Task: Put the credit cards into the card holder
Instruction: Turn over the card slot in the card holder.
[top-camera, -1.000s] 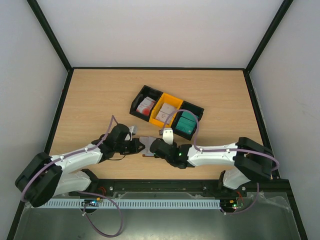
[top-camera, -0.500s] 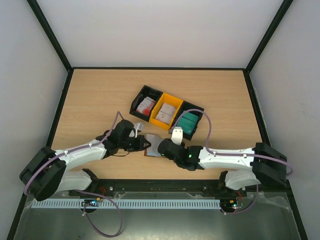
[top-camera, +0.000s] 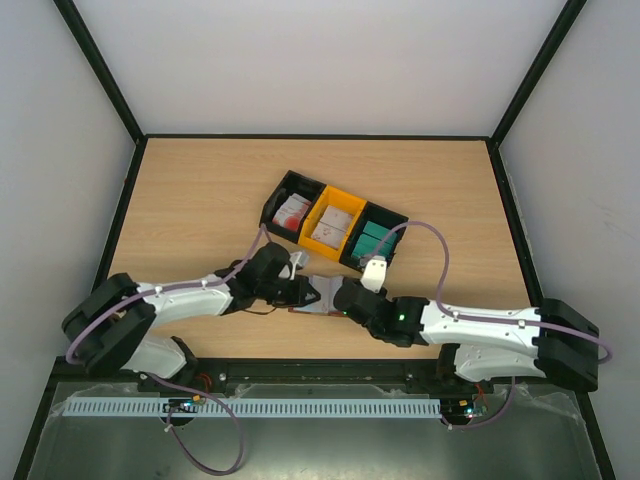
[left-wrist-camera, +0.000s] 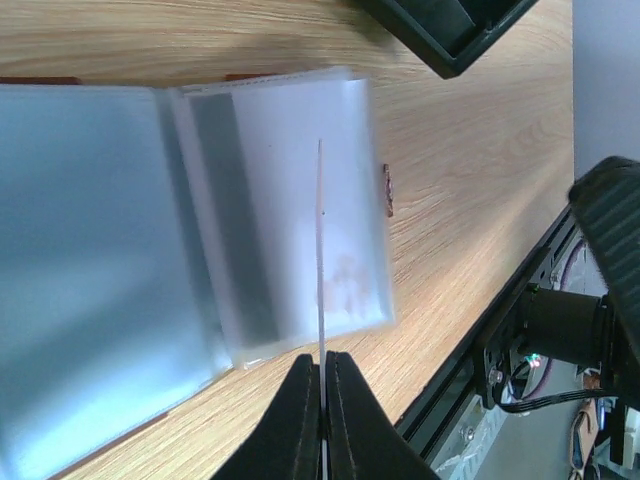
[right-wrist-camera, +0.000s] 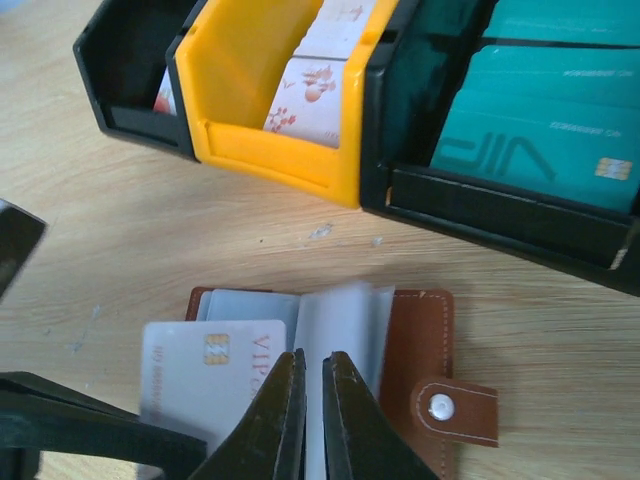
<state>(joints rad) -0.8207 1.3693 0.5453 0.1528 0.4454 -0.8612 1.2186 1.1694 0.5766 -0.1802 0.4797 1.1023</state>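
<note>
The card holder, a brown leather wallet with a snap tab, lies open on the table, and in the top view it sits between the two grippers. My left gripper is shut on a white credit card seen edge-on. The same card, with a chip and red VIP lettering, lies over the holder's left pockets. My right gripper is pinched almost shut on a pale pocket leaf at the holder's middle. More credit cards stand in the bins, teal ones and white ones with red marks.
A row of three bins stands just behind the holder: a black one, a yellow one and a black one with teal cards. The table's front rail runs close in front of both grippers.
Both grippers have shifted to the right along the table's front. The left arm has stretched further out and the right arm's elbow has swung right.
</note>
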